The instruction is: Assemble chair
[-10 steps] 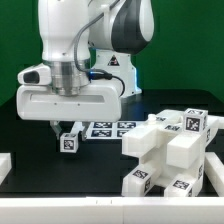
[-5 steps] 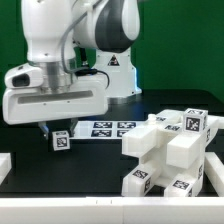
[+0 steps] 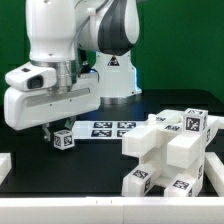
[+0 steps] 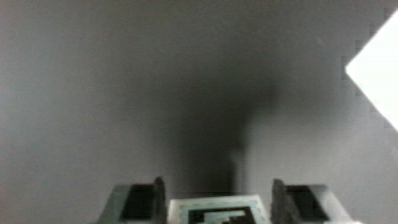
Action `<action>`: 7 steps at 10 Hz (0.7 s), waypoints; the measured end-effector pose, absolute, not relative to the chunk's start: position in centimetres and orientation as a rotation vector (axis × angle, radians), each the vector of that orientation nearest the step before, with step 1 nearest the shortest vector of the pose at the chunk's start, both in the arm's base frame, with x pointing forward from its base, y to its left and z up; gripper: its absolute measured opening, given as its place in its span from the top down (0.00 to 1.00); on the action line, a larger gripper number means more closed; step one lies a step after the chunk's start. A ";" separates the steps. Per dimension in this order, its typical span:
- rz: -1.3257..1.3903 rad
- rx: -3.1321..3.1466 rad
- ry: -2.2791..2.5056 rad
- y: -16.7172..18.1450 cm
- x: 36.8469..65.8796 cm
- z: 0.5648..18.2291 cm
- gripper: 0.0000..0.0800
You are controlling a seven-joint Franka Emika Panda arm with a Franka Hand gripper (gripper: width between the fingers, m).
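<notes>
My gripper point(image 3: 62, 134) hangs at the exterior view's left, just above the black table. It is shut on a small white tagged chair block point(image 3: 65, 140). In the wrist view the gripper point(image 4: 217, 204) has a finger on each side of the block point(image 4: 221, 212), whose tag faces the camera. A blocky white chair assembly point(image 3: 168, 152) made of several tagged parts stands at the exterior view's right, apart from my gripper.
The marker board point(image 3: 108, 128) lies flat on the table behind the held block. A white rim piece point(image 3: 5, 164) shows at the exterior view's left edge. The robot's base point(image 3: 115, 70) stands at the back. A white shape point(image 4: 379, 85) shows at the wrist view's edge.
My gripper, with the block in it, has moved towards the exterior view's left and turned a good way. The chair assembly has not moved.
</notes>
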State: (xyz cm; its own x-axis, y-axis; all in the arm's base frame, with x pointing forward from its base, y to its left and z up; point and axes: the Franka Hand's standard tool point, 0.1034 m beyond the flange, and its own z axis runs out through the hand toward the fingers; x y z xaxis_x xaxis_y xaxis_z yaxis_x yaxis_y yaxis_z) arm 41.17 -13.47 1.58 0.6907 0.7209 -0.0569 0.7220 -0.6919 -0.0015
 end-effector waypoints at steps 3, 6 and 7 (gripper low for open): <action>-0.124 2.671 1.613 -13.1 40.7 1.0 0.65; -0.133 2.646 1.650 -13.3 40.6 0.9 0.64; -0.133 2.658 1.630 -13.3 40.6 0.9 0.43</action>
